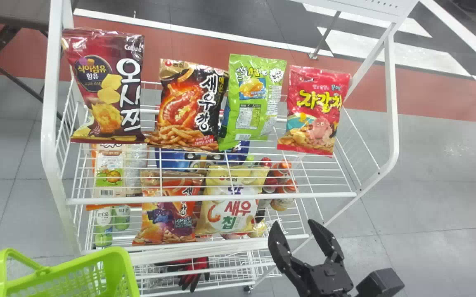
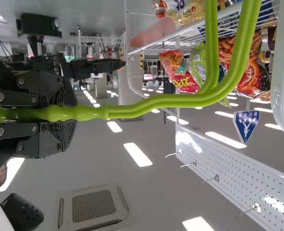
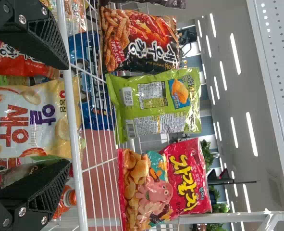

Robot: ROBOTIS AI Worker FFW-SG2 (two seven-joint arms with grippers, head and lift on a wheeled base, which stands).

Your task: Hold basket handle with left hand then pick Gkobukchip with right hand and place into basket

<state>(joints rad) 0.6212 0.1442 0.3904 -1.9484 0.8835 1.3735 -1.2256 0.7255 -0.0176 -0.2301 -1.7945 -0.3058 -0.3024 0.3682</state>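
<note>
One green basket (image 1: 76, 264) sits at the lower left. Its two handles are held together by the left gripper (image 2: 67, 114), closed firmly round the green bars, which run side by side away from the fingers and then bend.

Next comes the white wire rack (image 1: 221, 200), four packets along its upper tier, tops up. One maroon bag (image 1: 105, 86) has its long axis nearly upright; one black bag (image 1: 188, 107), one green bag (image 1: 254, 99) (back panel outward) and one red bag (image 1: 314, 111) lean their tops a little right. Below are at least four more: one white-and-orange (image 1: 112, 169), one orange-and-purple (image 1: 169, 218), one blue (image 1: 171, 159), one yellow (image 1: 225, 218). Which packet is the Gkobukchip (somewhere among these, perhaps) I cannot tell, so nor its direction.

Rightmost, the right gripper (image 1: 294, 225) stands wide, nothing between its fingers, pointing toward the rack.
</note>
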